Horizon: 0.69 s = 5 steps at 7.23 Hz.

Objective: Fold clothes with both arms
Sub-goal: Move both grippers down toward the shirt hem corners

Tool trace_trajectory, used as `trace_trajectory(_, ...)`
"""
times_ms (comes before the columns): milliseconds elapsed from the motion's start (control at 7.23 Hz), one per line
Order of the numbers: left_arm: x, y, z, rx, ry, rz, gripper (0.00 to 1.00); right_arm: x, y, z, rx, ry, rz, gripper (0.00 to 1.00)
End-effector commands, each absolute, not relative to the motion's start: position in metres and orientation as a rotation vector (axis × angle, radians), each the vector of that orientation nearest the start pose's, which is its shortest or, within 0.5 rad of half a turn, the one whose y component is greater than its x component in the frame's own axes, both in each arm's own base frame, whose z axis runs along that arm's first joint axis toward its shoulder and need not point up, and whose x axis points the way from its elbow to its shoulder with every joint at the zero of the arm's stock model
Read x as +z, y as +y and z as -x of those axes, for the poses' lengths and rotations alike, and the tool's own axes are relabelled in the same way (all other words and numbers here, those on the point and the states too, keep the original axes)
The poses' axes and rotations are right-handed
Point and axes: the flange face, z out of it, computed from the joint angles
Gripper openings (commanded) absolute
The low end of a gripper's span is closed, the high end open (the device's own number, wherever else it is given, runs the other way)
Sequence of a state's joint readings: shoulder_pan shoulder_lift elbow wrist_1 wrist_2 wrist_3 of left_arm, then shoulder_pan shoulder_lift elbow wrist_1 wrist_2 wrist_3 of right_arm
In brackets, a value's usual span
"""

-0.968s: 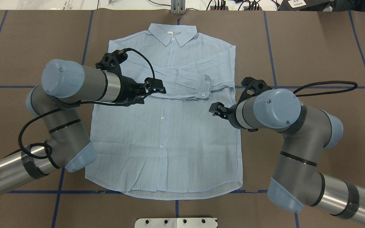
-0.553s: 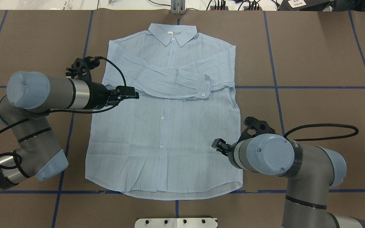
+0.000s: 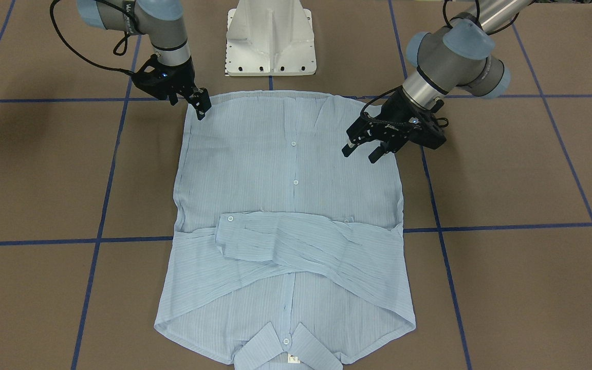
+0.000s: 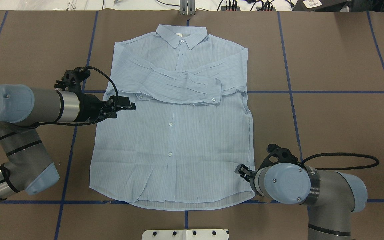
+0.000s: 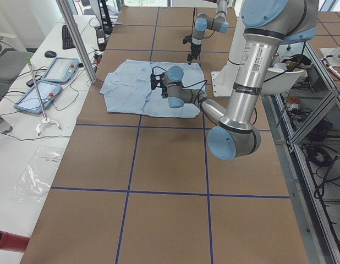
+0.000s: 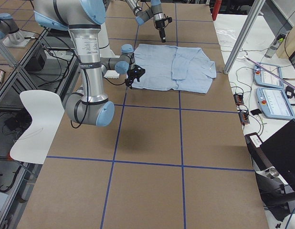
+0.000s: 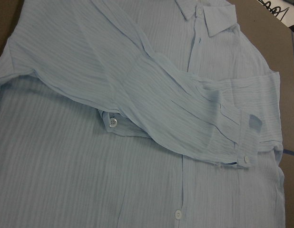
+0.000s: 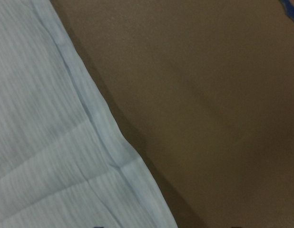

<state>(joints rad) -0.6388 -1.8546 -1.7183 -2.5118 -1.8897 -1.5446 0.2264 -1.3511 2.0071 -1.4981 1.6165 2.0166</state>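
The pale-blue striped shirt (image 4: 178, 143) lies flat on the brown table, front up and buttoned. Its collar (image 4: 182, 35) is at the far side and both sleeves (image 4: 175, 85) are folded across the chest. My left gripper (image 4: 130, 105) is open and empty, well above the shirt's left side below the folded sleeve; in the front view (image 3: 360, 153) its fingers stand apart. My right gripper (image 4: 240, 170) is open and empty over the shirt's near right hem corner, also in the front view (image 3: 202, 109). The right wrist view shows the shirt's edge (image 8: 94, 118).
The white pedestal base (image 3: 270, 41) stands at the table's near edge behind the hem. Blue tape lines (image 4: 328, 91) cross the brown table. A metal bracket (image 4: 187, 8) sits at the far edge. Tablets (image 5: 49, 77) lie on a side bench.
My left gripper has drawn back from the folded sleeve to the shirt's left side. My right gripper has moved along the shirt's right edge toward the robot, down to the hem corner.
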Motion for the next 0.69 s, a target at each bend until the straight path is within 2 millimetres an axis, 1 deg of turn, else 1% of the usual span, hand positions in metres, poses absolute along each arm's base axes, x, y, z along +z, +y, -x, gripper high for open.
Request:
trace_trajectory(0, 0.3307, -0.4318, -0.4132, -0.300, 1.369, -0.186, 0.91, 0.3466, -0.2329, 0.5116, 0.633, -0.725, 0.144, 0.99)
trace_trajectory(138, 0.3361, -0.4325, -0.4184, -0.316, 1.361, -0.167, 0.91, 0.3452, -0.2286, 0.5130, 0.712, -0.725, 0.176, 0.99)
trace_trajectory(415, 0.3380, -0.4328, -0.4204, -0.322, 1.359, -0.159, 0.92, 0.3445, -0.2235, 0.5147, 0.700, -0.725, 0.181, 1.00)
trace_trajectory(553, 0.3389, -0.4326, -0.4202, -0.322, 1.357, -0.160, 0.92, 0.3454, -0.2235, 0.5145, 0.700, -0.723, 0.180, 0.97)
